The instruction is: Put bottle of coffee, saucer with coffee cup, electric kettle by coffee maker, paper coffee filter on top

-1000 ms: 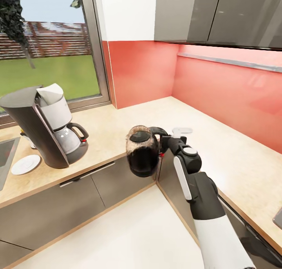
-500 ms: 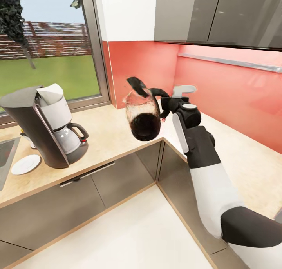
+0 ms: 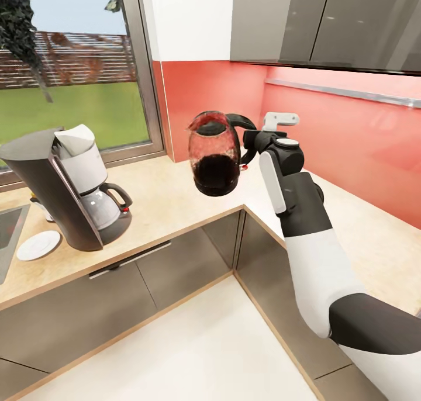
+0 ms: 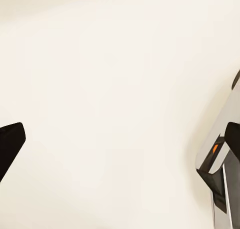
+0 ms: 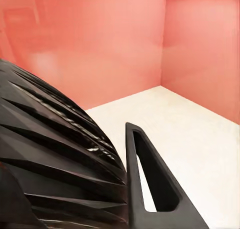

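Observation:
In the head view my right gripper (image 3: 250, 146) is shut on the arched handle of the electric kettle (image 3: 214, 155), holding it roughly upright in the air above the corner of the kitchen countertop (image 3: 164, 199). The right wrist view has the kettle's dark ribbed handle (image 5: 55, 159) beside one black finger (image 5: 131, 159). The coffee maker (image 3: 58, 185) stands on the counter well to the left, with a whitish paper coffee filter (image 3: 76, 138) on top. The saucer (image 3: 38, 244) lies bare at its left. My left gripper (image 4: 120, 144) is open over pale floor.
A small white object (image 3: 40, 207) peeks out behind the coffee maker. A sink edge (image 3: 9, 231) is at far left. A window (image 3: 76, 68) and red backsplash (image 3: 327, 132) bound the L-shaped counter, with grey wall cabinets (image 3: 327, 21) above.
The right arm has lifted the kettle from below the counter edge up over the counter corner. The kettle tipped on the way and now hangs more upright.

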Robot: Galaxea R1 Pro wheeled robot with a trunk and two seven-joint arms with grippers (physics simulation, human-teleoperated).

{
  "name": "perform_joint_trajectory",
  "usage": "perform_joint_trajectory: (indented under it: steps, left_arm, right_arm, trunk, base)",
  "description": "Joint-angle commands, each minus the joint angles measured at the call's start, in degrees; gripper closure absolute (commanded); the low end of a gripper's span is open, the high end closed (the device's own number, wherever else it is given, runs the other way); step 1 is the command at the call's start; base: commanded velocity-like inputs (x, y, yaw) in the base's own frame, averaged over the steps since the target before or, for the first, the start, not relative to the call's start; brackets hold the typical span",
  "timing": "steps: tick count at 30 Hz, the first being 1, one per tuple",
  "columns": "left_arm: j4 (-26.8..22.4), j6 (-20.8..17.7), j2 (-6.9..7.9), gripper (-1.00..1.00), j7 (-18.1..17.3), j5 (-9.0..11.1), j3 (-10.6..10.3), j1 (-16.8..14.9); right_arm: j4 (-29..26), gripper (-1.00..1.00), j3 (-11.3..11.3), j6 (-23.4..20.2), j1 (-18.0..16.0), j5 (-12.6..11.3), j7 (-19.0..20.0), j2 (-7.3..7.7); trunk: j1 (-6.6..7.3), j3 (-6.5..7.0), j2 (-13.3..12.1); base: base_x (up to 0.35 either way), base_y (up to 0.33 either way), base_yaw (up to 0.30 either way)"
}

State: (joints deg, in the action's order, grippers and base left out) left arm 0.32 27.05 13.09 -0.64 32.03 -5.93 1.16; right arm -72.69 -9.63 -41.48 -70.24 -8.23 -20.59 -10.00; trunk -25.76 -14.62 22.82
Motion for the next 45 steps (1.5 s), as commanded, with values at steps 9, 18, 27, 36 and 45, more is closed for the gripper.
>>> perform_joint_trajectory:
  steps: [9, 18, 27, 36, 45]
  left_arm:
    - [0.0, 0.2, 0.0, -1.0, -0.1, 0.5, -0.5, 0.0]
    - [0.1, 0.2, 0.06, -1.0, -0.1, 0.5, -0.5, 0.4]
    - [2.1, 0.1, 0.02, -1.0, 0.0, -3.4, -0.6, 1.3]
    - [2.4, -0.1, 0.19, -1.0, 0.1, -4.8, -0.5, 2.9]
    - [2.3, -8.3, 0.24, -1.0, 1.3, -5.0, -0.6, 4.9]
  right_arm:
    - [0.0, 1.0, 0.3, -0.1, 0.1, -4.5, -0.8, 0.0]
    - [0.2, 1.0, 0.5, -0.1, 0.6, -16.3, -0.8, 0.0]
    - [0.2, 1.0, 0.5, -0.1, 0.9, -17.0, -0.8, 0.0]
    - [0.7, 1.0, 0.4, -0.1, 1.7, -16.6, -0.8, 0.0]
    - [1.3, 1.0, 0.3, 0.1, 3.7, -16.6, -0.9, 0.0]
  trunk:
    - [-0.03, -0.09, 0.1]
    - [-0.03, -0.09, 0.1]
    - [-0.03, -0.09, 0.1]
    - [-0.03, -0.09, 0.1]
    - [-0.03, -0.09, 0.1]
  base:
    - [0.0, 0.0, 0.0]
    - [0.0, 0.0, 0.0]
    - [0.0, 0.0, 0.174]
    - [0.0, 0.0, 0.273]
    - [0.0, 0.0, 0.257]
